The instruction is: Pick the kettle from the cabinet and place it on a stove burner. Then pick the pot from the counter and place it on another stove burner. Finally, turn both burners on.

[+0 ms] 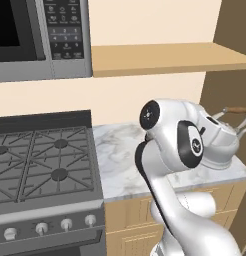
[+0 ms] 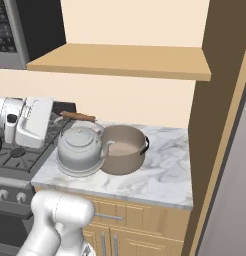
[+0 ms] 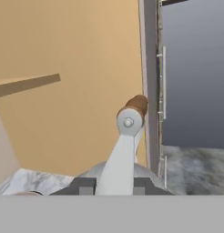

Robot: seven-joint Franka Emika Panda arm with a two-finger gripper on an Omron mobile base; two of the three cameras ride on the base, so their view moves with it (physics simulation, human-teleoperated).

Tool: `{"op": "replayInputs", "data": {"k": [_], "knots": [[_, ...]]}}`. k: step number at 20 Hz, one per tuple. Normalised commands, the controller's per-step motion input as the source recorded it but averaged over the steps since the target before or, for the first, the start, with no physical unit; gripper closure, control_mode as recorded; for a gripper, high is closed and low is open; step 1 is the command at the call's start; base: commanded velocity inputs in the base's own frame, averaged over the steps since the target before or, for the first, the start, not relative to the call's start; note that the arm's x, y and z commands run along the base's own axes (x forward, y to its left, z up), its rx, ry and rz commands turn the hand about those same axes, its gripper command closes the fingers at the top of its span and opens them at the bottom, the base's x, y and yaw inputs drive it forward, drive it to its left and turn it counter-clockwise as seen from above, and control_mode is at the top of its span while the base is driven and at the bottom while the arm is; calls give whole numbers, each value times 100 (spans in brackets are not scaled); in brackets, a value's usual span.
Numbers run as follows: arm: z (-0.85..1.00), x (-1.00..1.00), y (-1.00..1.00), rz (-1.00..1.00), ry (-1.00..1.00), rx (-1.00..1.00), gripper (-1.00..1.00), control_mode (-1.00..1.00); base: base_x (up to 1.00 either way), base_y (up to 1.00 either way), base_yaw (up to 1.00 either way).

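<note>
Silvery-grey metal marks the kettle (image 2: 81,147), which is out of the cabinet (image 2: 120,60) and sits low over the white marble counter (image 2: 162,172), just beside and apparently touching the taupe pot (image 2: 124,149); whether its base rests on the stone or hangs just clear of it cannot be told. The hand view looks along the kettle's handle strut toward the brown wooden bar (image 3: 137,104), with the gripper (image 3: 114,185) drawn in tight on either side of the strut, so the tool is judged to be clamped on the kettle's handle. In the right base view the white hand reaches in from the stove side toward that handle. The shelf board (image 1: 165,57) carries nothing that can be seen. The stove (image 1: 42,160) lies to the left of the counter, its black grates bare, and the four knobs (image 1: 66,224) on its front look untouched. Judgement: the first step is in hand, the kettle taken from the cabinet but not yet on a burner. The next move calls for lifting the kettle high enough to clear the counter edge and the grate, carrying it leftward without knocking the pot, and setting it level over one burner ring before letting go. The pot and both knobs remain to be dealt with.
</note>
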Motion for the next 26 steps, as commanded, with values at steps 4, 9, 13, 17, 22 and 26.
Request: {"op": "replayInputs", "data": {"k": [4, 9, 13, 17, 22, 26], "knots": [[-17, -59, 0, 0, -1, 0, 100, -100, 0, 0, 0], [-4, -13, 0, 0, 0, 0, 100, -100, 0, 0, 0], [0, 0, 0, 0, 0, 0, 100, -100, 0, 0, 0], [0, 0, 0, 0, 0, 0, 100, -100, 0, 0, 0], [0, -3, 0, 0, -1, 0, 100, 100, -36, 7, 0], [0, 0, 0, 0, 0, 0, 100, 100, -30, 25, 0]]}}
